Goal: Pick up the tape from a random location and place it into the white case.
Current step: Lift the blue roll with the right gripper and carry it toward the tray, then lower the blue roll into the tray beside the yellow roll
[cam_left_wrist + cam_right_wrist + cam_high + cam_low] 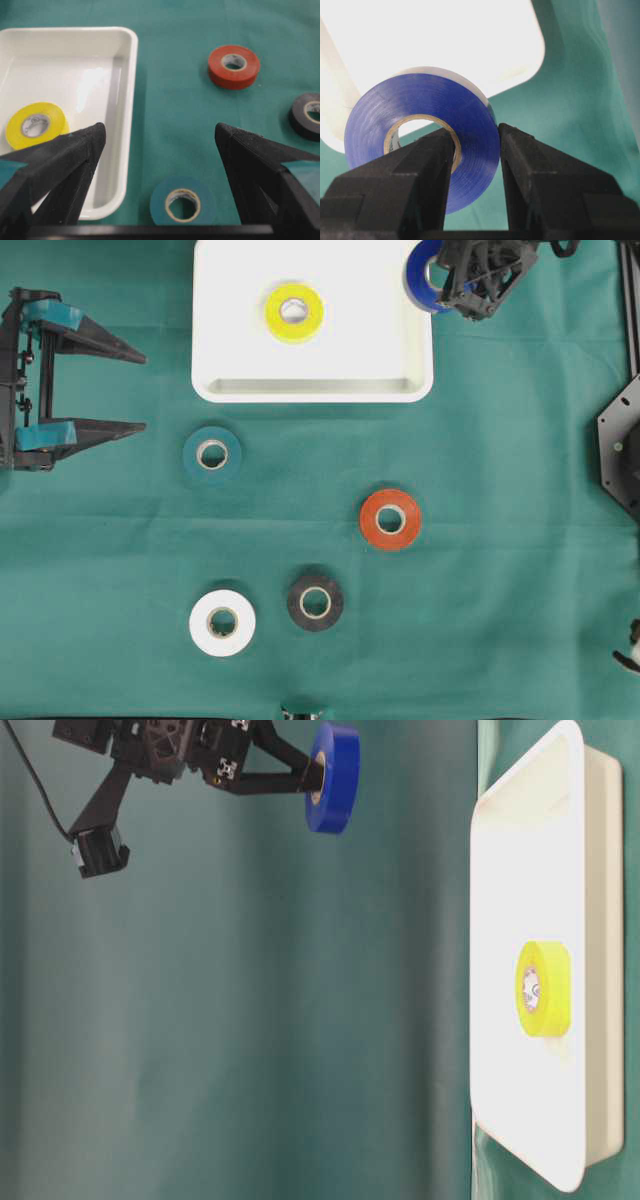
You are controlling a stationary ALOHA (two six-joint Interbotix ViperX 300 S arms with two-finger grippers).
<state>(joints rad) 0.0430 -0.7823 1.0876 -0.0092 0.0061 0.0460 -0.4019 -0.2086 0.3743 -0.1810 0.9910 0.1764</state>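
The overhead view looks straight down on the green bench [500,620], taking in the white case [230,340] at top centre and four loose rolls. The table-level view sits low and close, turned on its side, so the case [500,870] stands along the right edge. The left wrist view looks forward between its own fingers [75,160], near the bench, with the case [127,100] at upper left. The right wrist view is closest of all, its frame filled by the blue roll [435,115]. All four share the case [470,40]; the yellow roll [293,312] shows in the overhead, table-level [545,988] and left wrist [36,125] views.
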